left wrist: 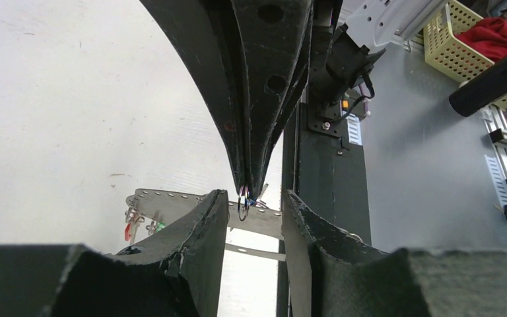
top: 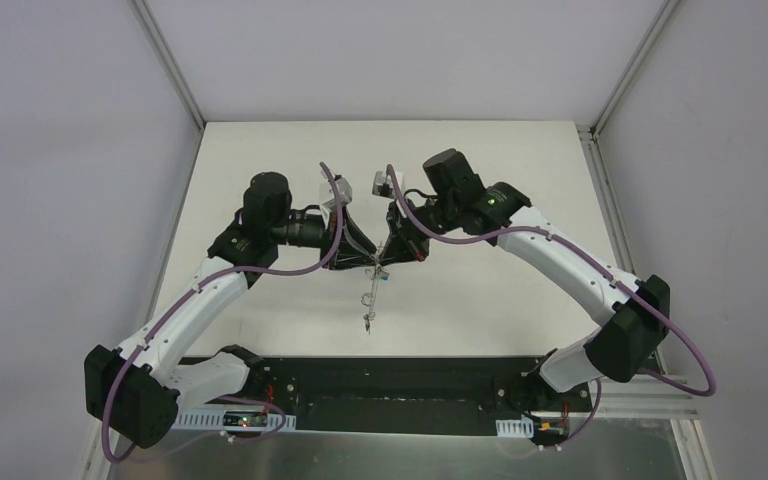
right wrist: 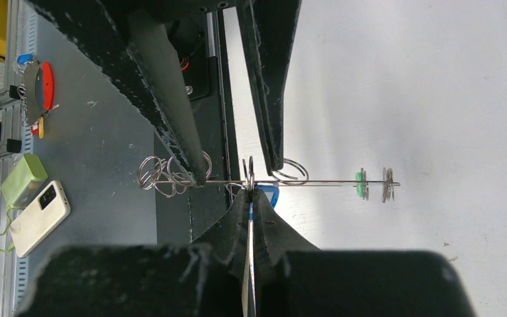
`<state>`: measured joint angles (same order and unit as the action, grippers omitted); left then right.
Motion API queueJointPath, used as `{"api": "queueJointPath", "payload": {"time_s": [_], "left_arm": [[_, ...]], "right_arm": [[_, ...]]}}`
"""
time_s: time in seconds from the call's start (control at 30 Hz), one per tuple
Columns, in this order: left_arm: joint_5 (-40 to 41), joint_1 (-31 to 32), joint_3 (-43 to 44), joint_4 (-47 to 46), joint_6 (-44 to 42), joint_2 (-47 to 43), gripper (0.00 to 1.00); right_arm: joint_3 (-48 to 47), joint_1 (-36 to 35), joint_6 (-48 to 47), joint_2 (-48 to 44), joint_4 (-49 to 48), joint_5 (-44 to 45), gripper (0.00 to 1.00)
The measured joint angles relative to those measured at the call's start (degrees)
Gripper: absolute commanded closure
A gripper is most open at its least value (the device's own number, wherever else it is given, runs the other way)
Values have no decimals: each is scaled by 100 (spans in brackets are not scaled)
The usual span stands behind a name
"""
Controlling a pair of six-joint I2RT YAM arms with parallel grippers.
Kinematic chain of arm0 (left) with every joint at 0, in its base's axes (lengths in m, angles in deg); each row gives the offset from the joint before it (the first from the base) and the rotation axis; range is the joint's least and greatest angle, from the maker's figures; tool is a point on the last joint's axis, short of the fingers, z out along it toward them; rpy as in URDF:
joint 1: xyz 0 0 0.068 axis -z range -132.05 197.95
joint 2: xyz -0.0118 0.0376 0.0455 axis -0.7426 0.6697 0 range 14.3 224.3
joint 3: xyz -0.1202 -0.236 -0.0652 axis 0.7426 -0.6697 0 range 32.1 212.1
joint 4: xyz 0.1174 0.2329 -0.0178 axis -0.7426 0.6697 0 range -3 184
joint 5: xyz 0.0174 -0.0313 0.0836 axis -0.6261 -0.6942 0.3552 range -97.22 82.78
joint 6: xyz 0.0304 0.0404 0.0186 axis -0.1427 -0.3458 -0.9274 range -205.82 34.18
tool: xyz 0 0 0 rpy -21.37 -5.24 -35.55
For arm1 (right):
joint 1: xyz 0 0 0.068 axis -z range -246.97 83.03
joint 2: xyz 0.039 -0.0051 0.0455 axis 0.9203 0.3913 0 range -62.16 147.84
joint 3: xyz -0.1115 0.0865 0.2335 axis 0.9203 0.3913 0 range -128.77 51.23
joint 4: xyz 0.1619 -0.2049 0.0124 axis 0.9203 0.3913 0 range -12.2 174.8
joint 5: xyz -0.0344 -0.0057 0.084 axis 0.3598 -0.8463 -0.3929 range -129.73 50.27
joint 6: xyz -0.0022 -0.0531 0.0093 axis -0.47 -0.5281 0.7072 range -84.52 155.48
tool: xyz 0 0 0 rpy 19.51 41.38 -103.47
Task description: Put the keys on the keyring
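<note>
The keyring (top: 369, 300) hangs in the air between both grippers, above the white table. In the left wrist view it is a flat perforated band (left wrist: 171, 198) with a red tag (left wrist: 127, 231) and a green tag (left wrist: 160, 226) dangling. In the right wrist view it is edge-on (right wrist: 323, 183). My left gripper (left wrist: 254, 196) has its fingers open near the band and does not hold it yet; it also shows in the right wrist view (right wrist: 237, 173). My right gripper (right wrist: 249, 191) is shut on a key with a blue tag (right wrist: 272, 195), whose small ring touches the keyring.
Loose wire rings (right wrist: 165, 177) and a green tag (right wrist: 359, 183) sit along the keyring. The black arm base plate (top: 390, 385) runs along the near edge. Off the table are a phone (right wrist: 38, 214), a green box (right wrist: 23, 175) and a yellow basket (left wrist: 465, 46).
</note>
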<state>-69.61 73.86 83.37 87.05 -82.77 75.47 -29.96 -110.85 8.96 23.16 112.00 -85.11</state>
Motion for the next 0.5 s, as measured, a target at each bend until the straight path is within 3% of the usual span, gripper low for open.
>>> {"api": "queueJointPath", "payload": {"time_s": [0.5], "left_arm": [[136,74,0,240,-413,0,81]], "right_arm": [[-24,0,4,44,2,-20,100]]}}
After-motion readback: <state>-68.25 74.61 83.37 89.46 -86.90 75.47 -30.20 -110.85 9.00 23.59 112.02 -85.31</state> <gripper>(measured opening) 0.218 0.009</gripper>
